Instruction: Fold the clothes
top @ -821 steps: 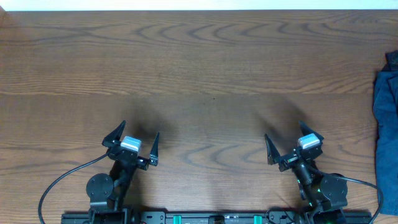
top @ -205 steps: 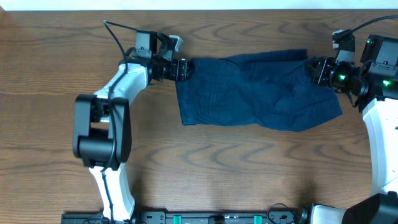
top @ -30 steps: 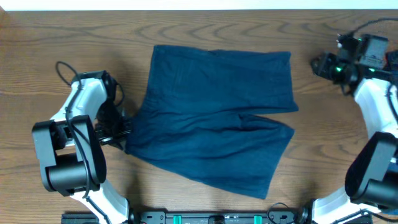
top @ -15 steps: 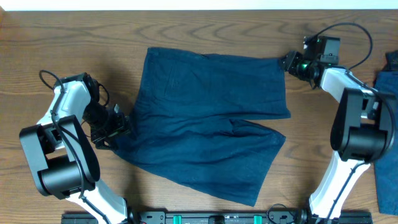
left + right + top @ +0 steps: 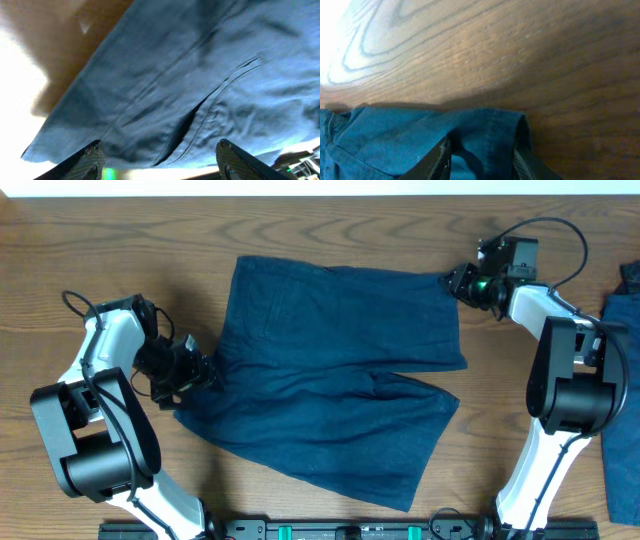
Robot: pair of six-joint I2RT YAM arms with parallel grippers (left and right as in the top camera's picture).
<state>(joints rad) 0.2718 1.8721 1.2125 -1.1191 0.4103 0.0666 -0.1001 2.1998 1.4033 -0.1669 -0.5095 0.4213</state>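
Wood-grain tabletop fills the overhead view, with both arms reaching in from the near edge. The clothes, a dark navy shorts-like garment, lie spread flat in the middle of it. The two legs point toward the right. The far leg lies fairly square, while the near leg slants toward the front edge, and a crease marks where the two legs part.

The left claw sits at the garment's left edge, a little above the wood. In the left wrist view its fingertips stand wide apart, and the navy cloth with a seam and a pocket slit spreads out beyond them. The jaws gape and nothing is pinched between them.

The right claw is at the far right corner of the far leg. In the right wrist view its fingers flank the folded hem corner, with cloth lying in the gap between them. Whether they have actually clamped down on the fabric I cannot tell.

A brighter blue fabric heap lies along the right edge of the tabletop, well apart from the garment.
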